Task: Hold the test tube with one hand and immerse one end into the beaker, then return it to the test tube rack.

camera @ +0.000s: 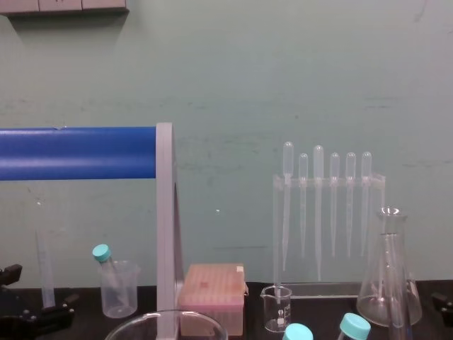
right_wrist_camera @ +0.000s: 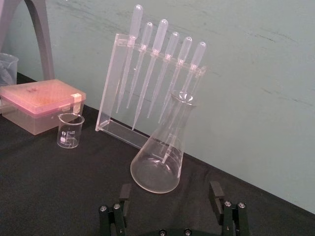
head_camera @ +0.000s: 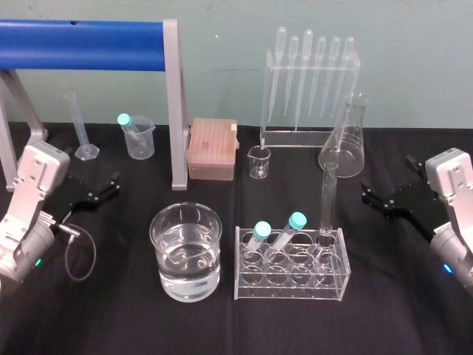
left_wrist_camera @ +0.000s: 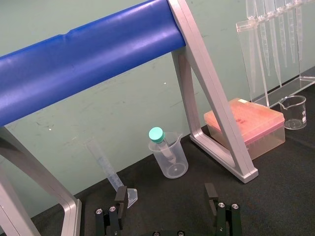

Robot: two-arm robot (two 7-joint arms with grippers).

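The black counter (head_camera: 111, 318) runs from its near edge back to a pale green wall (head_camera: 222, 81). Around the middle of the near edge stands the wide beaker (head_camera: 185, 251), part-filled with clear liquid. Just beside it on the right is the clear test tube rack (head_camera: 290, 265). The test tube (head_camera: 327, 196) stands upright in the rack's far right hole, and two teal-capped tubes (head_camera: 260, 235) lean in holes further left. Bare counter lies open on either side of this pair.

Farther back, the left claw (head_camera: 92, 194) is near the left edge and the right claw (head_camera: 384, 202) near the right edge. Each has its fingers spread and holds nothing, close to the labware behind it.

Along the far edge stand:
- a graduated cylinder (head_camera: 81, 129)
- a plastic beaker (head_camera: 139, 137)
- a blue-barred frame (head_camera: 81, 35)
- a pink tip box (head_camera: 212, 150)
- a small beaker (head_camera: 259, 162)
- a conical flask (head_camera: 344, 144)
- a pipette stand (head_camera: 310, 89) by the wall
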